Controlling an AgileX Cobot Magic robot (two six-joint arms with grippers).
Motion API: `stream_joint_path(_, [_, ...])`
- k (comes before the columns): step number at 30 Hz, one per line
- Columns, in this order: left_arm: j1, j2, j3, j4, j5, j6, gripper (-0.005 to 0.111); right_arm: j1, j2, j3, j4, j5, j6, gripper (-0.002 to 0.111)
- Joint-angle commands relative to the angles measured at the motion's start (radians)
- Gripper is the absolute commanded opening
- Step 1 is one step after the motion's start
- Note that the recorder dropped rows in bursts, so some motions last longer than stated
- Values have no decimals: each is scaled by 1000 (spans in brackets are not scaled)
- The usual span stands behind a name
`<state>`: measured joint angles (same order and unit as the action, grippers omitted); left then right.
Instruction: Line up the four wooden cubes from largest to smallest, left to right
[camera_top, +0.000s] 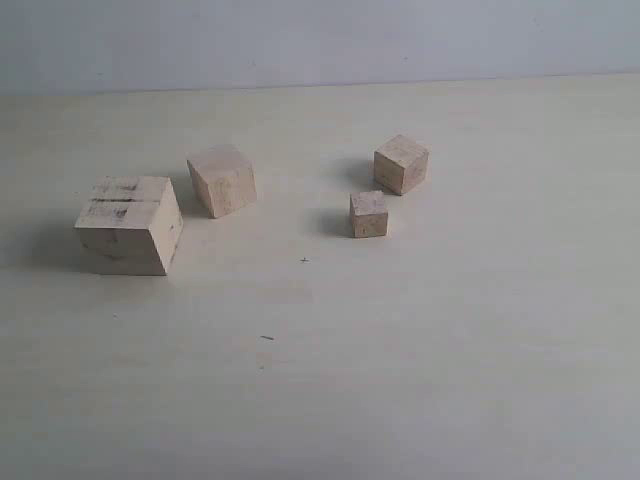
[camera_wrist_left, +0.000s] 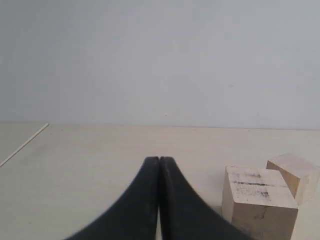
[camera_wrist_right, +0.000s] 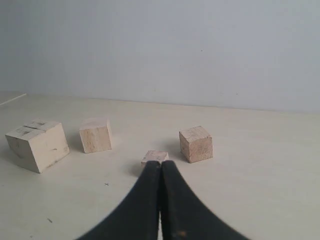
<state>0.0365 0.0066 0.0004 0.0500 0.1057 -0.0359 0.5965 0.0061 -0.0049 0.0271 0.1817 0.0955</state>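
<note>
Left end effector (camera_wrist_left: 159, 159), right end effector (camera_wrist_right: 161, 162): smooth, black, tapered.

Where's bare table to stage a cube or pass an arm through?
Biggest free patch: the table below all four cubes in the exterior view, full width. Also open: right of the third cube, and the gap between the second cube and the smallest cube. Tight: largest cube and second cube stand close, as do the two small ones.
</note>
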Motion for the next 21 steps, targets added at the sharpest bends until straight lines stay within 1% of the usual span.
stream_joint_path(1, [2, -7, 0, -6, -2, 1, 3, -3, -6, 5, 0, 0, 1, 0])
stream_joint_path(12, [2, -7, 0, -6, -2, 1, 3, -3, -6, 5, -3, -34, 1, 0])
stream_joint_path(18, [2, -7, 0, -6, -2, 1, 3, -3, -6, 5, -1, -97, 3, 0])
stream_joint_path(21, [2, -7, 0, -6, -2, 1, 3, -3, -6, 5, -1, -118, 63, 0])
